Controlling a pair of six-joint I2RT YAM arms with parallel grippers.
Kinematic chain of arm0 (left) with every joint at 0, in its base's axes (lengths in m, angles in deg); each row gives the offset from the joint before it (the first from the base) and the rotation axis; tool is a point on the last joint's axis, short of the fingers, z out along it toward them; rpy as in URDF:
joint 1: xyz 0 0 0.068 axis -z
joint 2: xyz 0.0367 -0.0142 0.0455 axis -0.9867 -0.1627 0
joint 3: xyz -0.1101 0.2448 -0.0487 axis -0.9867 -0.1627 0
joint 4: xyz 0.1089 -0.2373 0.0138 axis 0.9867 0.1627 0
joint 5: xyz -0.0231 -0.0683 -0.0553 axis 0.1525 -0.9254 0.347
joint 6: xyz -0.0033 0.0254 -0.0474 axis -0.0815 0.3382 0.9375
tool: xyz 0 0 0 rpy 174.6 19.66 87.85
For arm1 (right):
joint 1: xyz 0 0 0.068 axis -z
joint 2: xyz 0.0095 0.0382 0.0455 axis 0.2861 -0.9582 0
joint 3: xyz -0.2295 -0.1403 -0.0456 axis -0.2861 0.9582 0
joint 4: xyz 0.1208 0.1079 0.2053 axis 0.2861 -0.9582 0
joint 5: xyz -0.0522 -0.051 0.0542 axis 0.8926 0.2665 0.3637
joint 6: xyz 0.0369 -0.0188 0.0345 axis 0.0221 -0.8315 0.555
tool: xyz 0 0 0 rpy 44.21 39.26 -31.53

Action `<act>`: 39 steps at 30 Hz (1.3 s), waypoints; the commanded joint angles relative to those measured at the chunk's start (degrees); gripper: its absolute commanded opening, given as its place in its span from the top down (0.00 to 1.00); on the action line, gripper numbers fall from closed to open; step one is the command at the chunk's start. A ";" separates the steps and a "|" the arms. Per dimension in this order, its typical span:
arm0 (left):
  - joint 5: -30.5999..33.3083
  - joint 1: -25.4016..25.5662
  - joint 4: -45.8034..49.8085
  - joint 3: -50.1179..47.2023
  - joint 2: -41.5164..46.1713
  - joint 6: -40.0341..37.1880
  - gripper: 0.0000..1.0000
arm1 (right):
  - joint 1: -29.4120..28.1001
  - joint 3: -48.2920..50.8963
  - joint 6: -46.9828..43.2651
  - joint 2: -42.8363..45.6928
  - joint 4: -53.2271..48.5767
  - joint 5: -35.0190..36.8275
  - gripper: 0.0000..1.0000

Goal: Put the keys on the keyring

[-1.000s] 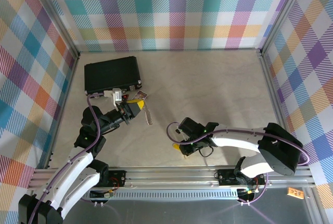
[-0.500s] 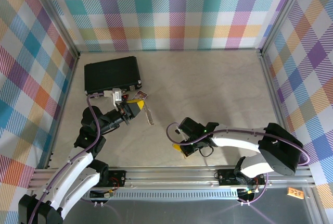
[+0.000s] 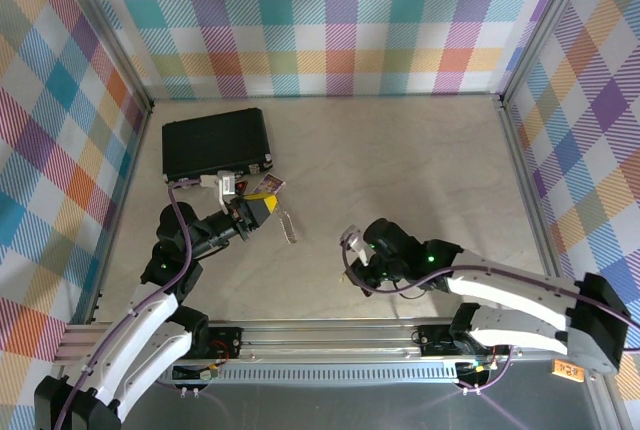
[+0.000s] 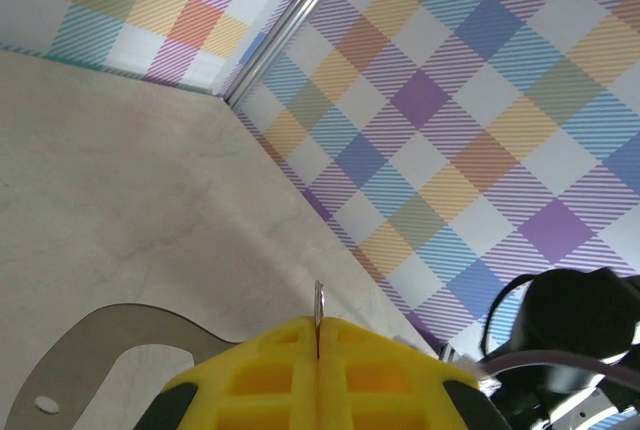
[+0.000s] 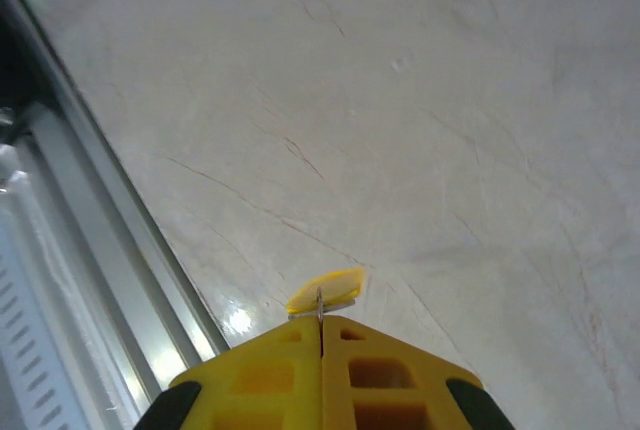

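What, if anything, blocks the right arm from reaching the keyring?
Probably nothing, so likely yes: bare table lies between the right gripper, shut on the key, and the keyring pinched in the left gripper.

Read as a robotics lab test cell, not a home or shop. The pale tabletop (image 3: 420, 150) was boxed in by aluminium extrusion posts (image 3: 105, 28) carrying plaid fabric panels (image 3: 330, 20), which stood beyond the left gripper (image 3: 262, 206) and off to both sides of it. Behind that gripper, the left arm (image 3: 150, 325) and right arm (image 3: 520, 295) were bolted to a slotted aluminium rail (image 3: 330, 335). Purple cables (image 3: 176, 218) ran exposed along the arms.
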 commanded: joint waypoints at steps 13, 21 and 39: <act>-8.05 1.26 20.66 14.28 1.29 -9.57 1.00 | -0.29 -10.17 -18.25 7.71 -0.37 -9.53 1.00; -12.00 3.94 38.95 23.16 1.61 -23.31 1.00 | -0.27 -16.95 -18.94 5.95 -7.13 -10.60 1.00; -7.21 13.24 46.80 25.61 0.26 -42.47 1.00 | -1.07 -22.98 -18.45 1.65 -9.46 -9.61 1.00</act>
